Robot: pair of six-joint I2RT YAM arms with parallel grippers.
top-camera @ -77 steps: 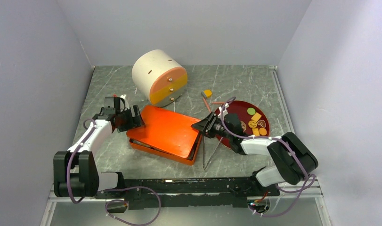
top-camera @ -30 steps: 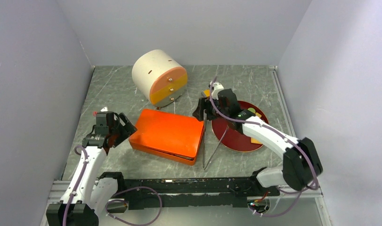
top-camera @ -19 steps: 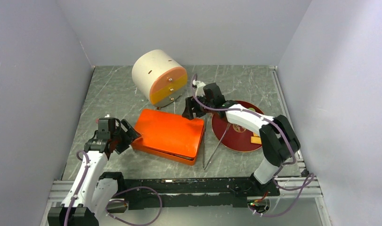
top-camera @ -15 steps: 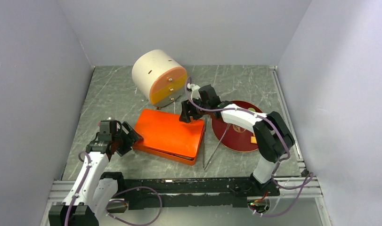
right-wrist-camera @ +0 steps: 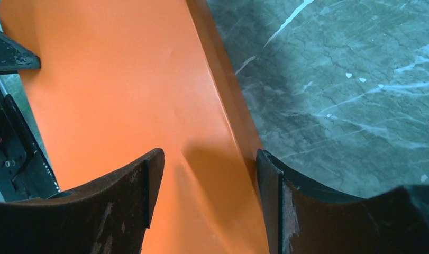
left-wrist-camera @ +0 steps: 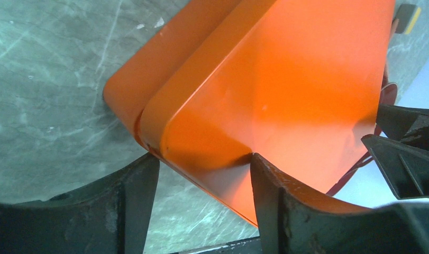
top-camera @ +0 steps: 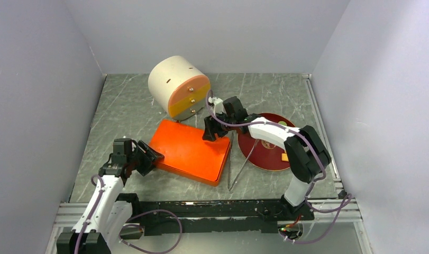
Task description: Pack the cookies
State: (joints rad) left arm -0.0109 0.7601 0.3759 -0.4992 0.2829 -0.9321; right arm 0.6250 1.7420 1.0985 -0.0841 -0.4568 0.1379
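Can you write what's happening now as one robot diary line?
left fingers: astride box corner | right fingers: astride far edge | box: shut

The top camera is looking down from behind the arms over the whole counter. Cameras on the left hand and right hand are peering close at a corner and the far edge of the same box.

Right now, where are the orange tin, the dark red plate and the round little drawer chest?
orange tin (top-camera: 191,151): top view, middle of its lid.
dark red plate (top-camera: 265,153): top view, bare near part.
round drawer chest (top-camera: 169,79): top view, white curved side.
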